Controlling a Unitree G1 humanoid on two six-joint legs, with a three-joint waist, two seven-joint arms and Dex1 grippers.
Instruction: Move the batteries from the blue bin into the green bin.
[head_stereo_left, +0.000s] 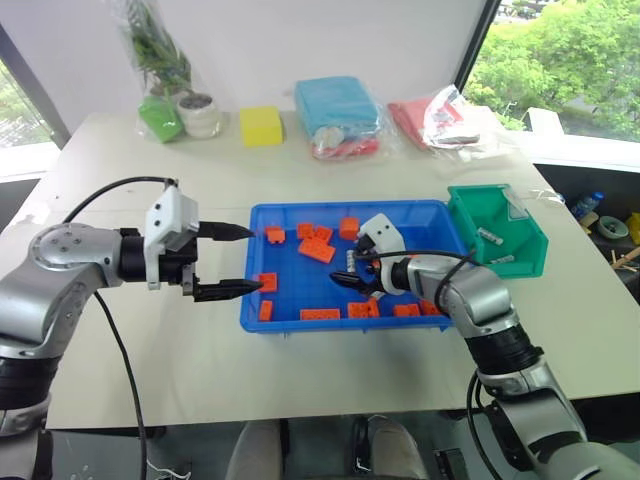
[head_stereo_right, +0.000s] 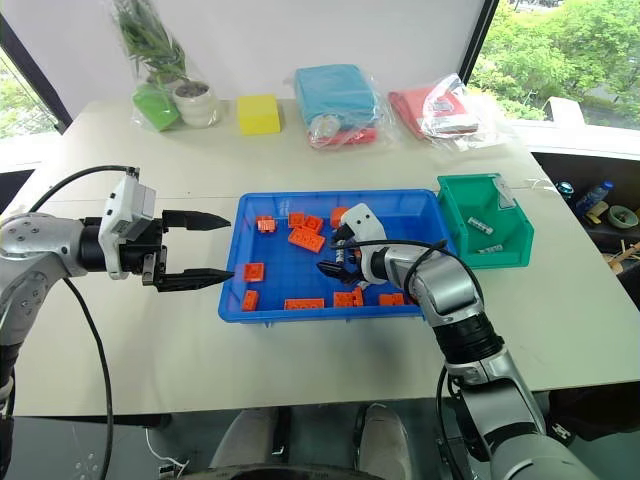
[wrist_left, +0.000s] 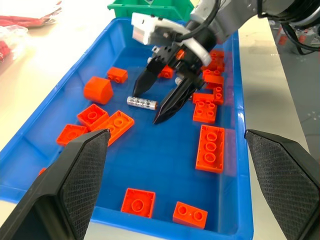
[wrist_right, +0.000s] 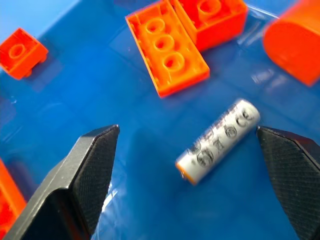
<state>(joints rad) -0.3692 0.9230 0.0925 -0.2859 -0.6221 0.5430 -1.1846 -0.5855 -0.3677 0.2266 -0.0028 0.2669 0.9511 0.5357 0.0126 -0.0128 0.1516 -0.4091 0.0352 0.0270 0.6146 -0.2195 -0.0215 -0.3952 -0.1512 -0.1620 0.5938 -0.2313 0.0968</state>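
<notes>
The blue bin (head_stereo_left: 330, 325) lies mid-table, scattered with orange bricks (head_stereo_left: 316, 249). Silver batteries lie flat on its floor. My right gripper (head_stereo_left: 352, 280) is open and tilted down over one of them, one finger on each side, neither touching it. My left gripper (head_stereo_left: 255, 260) is open and level, its tips at the bin's left rim with nothing between them. The green bin (head_stereo_left: 466, 215) stands against the blue bin's right end, with two batteries (head_stereo_left: 489, 236) inside.
Along the table's far edge are a potted plant (head_stereo_left: 199, 112), a light-green bagged item (head_stereo_left: 160, 118), a yellow block (head_stereo_left: 261, 126), a light-blue wrapped bundle (head_stereo_left: 336, 110) and a red bagged item (head_stereo_left: 435, 122). Bare table lies in front of and left of the blue bin.
</notes>
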